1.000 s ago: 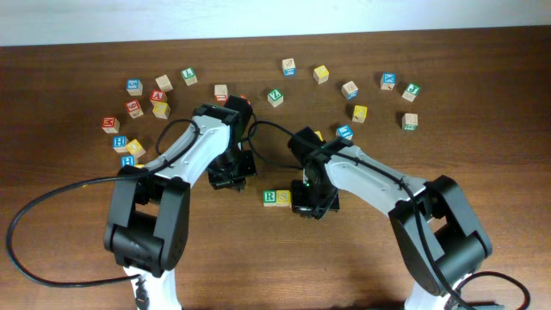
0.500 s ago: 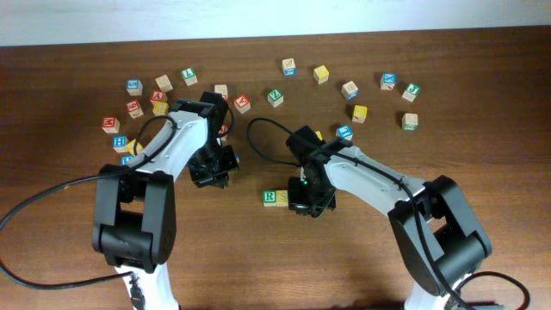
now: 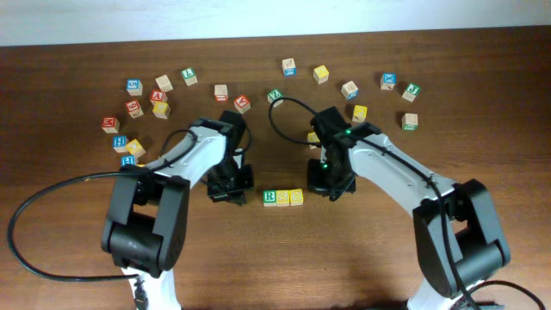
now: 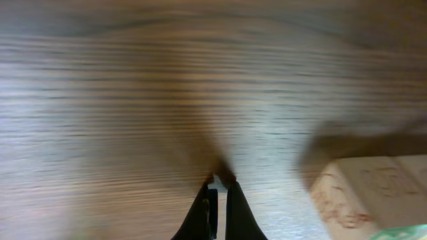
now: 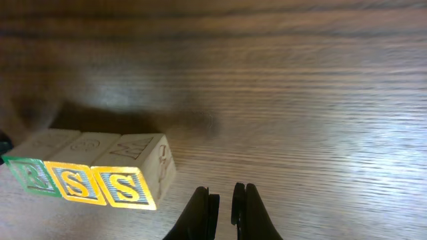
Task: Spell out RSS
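RSS row (image 3: pixel 283 197) done, mid-desk (image 3: pixel 362 258): green R block (image 3: pixel 269 197), then two yellow S blocks (image 3: pixel 296 197), faces touching, in one straight line.

Left pincer (image 3: pixel 231 187) is just off the row's R end, not touching it. Its fingers are clenched nearly flat with nothing between them.

Right pincer (image 3: pixel 332 184) is just off the row's last S, apart from it. It is also squeezed almost together and empty.

Room: on the near side of the row the desk is bare right to the front edge. Behind the row comes a bare strip, then loose blocks (image 3: pixel 243 103) scattered toward the far edge.

Vs 1 s ago: the right pincer sat over the row's right end, with only the R and one S showing. It has now backed off sideways and the second S is exposed. The left pincer swung away from the row at 0.5 s and is now back close to the R end.
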`<state>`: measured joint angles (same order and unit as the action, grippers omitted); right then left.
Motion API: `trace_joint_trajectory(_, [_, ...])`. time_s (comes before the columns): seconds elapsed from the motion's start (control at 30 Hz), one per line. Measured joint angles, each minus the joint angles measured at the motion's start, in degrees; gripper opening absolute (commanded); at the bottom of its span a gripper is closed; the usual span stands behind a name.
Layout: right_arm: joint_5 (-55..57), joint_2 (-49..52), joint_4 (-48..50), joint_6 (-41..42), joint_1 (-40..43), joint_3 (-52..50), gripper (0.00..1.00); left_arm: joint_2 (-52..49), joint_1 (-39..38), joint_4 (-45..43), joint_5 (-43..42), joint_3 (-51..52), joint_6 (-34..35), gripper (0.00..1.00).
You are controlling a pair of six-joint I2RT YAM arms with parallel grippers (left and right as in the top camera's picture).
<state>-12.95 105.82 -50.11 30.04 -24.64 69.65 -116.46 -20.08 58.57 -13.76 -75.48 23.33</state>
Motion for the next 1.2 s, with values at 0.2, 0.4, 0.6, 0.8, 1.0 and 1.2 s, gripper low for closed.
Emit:
trace_joint_trajectory(0.2, [-1.27, 2.58, 3.06, 1.49, -2.78, -0.02, 0.04, 0.00, -1.99, -1.88, -2.95, 0.24, 0.07, 0.00])
trace_joint_trajectory(0.4, [-2.80, 2.58, 3.91, 1.51, -3.19, -0.02, 0.04, 0.00, -2.10, -3.17, -4.72, 0.39, 0.07, 0.00])
trace_joint_trajectory(0.6, [-2.95, 2.60, 4.76, 1.51, -3.74, -0.02, 0.04, 0.00, -3.28, -3.61, -4.92, 0.44, 0.07, 0.00])
trace_joint_trajectory(0.8, [-2.75, 2.62, 5.18, 1.49, -3.74, -0.02, 0.04, 0.00, -3.28, -3.58, -4.92, 0.44, 0.07, 0.00])
trace_joint_trajectory(1.0, [-2.78, 2.64, 5.18, 1.53, -3.74, -0.02, 0.04, 0.00, -3.28, -3.61, -4.92, 0.44, 0.07, 0.00])
trace_joint_trajectory(1.2, [-2.78, 2.64, 5.18, 1.57, -3.74, -0.02, 0.04, 0.00, -3.28, -3.65, -4.92, 0.44, 0.00, 0.00])
